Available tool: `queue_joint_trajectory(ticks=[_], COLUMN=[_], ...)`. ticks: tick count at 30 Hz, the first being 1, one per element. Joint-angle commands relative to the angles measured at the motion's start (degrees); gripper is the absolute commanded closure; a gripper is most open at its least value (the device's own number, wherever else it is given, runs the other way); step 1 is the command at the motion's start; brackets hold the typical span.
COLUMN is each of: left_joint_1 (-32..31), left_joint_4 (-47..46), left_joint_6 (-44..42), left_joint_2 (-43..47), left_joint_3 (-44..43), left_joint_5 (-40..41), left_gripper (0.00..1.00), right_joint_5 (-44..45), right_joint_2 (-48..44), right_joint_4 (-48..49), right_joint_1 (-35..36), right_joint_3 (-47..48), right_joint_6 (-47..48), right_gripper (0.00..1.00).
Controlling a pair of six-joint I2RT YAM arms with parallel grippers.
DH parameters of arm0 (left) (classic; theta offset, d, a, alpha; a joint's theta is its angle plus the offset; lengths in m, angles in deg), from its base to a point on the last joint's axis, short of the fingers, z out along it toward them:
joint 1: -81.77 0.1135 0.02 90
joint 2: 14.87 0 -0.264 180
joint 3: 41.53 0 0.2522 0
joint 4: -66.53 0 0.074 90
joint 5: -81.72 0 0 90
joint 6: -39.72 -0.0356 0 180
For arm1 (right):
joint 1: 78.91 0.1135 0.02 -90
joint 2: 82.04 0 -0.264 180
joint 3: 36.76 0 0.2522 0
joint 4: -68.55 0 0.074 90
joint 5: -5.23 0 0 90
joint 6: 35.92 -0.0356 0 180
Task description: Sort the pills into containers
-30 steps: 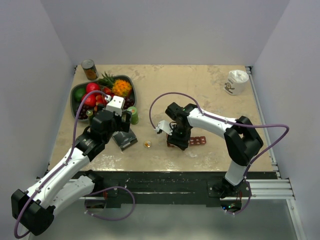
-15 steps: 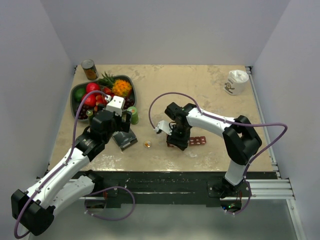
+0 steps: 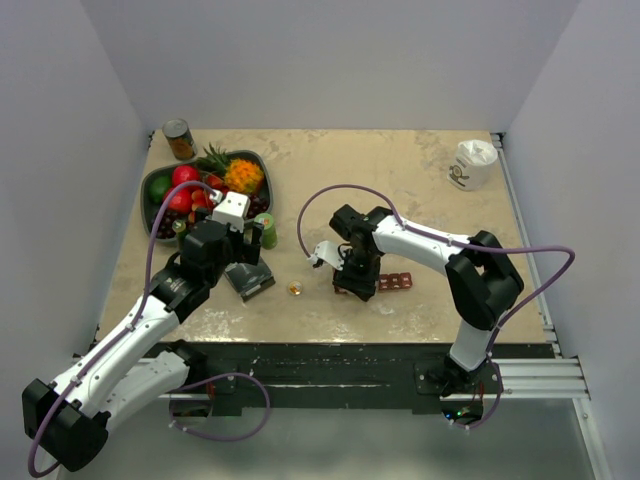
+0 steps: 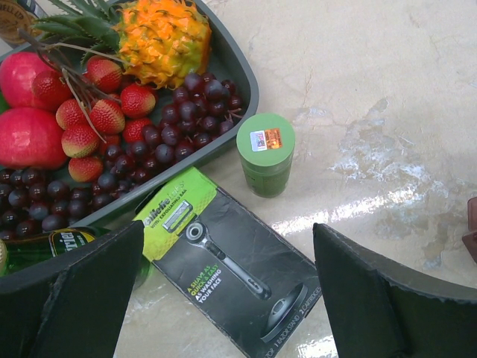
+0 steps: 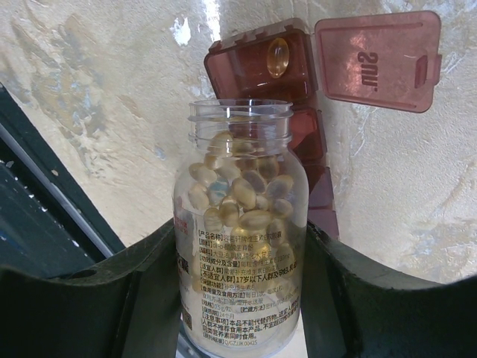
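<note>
Right gripper [image 5: 238, 313]: clamped on a clear, uncapped pill bottle [image 5: 240, 224], one finger pressed to each side. Inside the bottle, a heap of golden-amber pills [image 5: 242, 194] filling most of it below the neck. Just past the bottle's mouth in the wrist view, the dark red pill organizer [image 5: 307, 130], a narrow strip of joined square compartments lying flat on the table [image 3: 400, 190]. End compartment open, its lid [image 5: 376, 60] swung out to the side with raised lettering showing. One single pill [image 5: 277, 57] lying in that open compartment. Other compartments partly hidden behind the bottle; whether shut or open, cannot tell. From above, strip running rightward from under the gripper, near the table's front edge.

Left of the organizer, a small golden-amber speck [image 3: 295, 289] alone on the table, too small to identify.

Left gripper [image 4: 227, 239]: fingers spread wide, nothing between them, hanging over a black and green razor box [image 4: 231, 276]. Just beyond the box, a small green tub [image 4: 265, 149] standing upright. Beside it, a grey fruit bowl [image 4: 246, 67] with dark grapes [image 4: 197, 112], strawberries [image 4: 104, 112] and a spiky orange fruit [image 4: 164, 37]. At the far left corner, a can [image 3: 179, 139]; at the far right, a white cup [image 3: 470, 163].
</note>
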Motion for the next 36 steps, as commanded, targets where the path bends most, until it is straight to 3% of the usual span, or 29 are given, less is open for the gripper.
queue_joint_trajectory(ticks=[1,13,36], left_joint_1=[0.7,0.7,0.8], left_joint_4=[-2.4,-2.4,-2.4], left_joint_6=[0.5,0.6,0.5], left_joint_2=[0.8,0.8,0.7], left_joint_3=[0.3,0.4,0.3], left_joint_5=[-0.2,-0.2,-0.6], left_gripper=[0.01,0.01,0.01], right_joint_5=[-2.1,-9.2,-10.8], right_joint_2=[-0.8,0.7,3.9], right_joint_4=[-0.7,-2.8,-4.1], right_joint_1=[0.4,-2.1,-4.4], right_joint_3=[2.4,4.3,4.1], right_joint_6=[-0.6,-0.8,-2.1], right_gripper=[0.99,0.98,0.98])
